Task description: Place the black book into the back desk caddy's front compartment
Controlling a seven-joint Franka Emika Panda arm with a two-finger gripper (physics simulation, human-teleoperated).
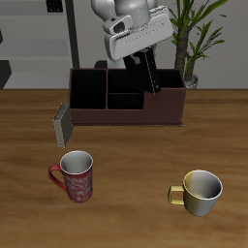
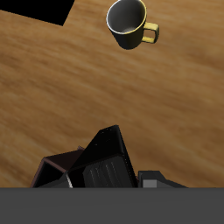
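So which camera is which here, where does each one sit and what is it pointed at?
Exterior view: in front of and above the table, facing the robot; shows the gripper holding the black book over the back desk caddy, the grey book, the red mug and the gold mug.
Wrist view: on the gripper, looking down at the table; the black book and dark gripper parts fill the near field.
Shared: the black book and the gold mug.
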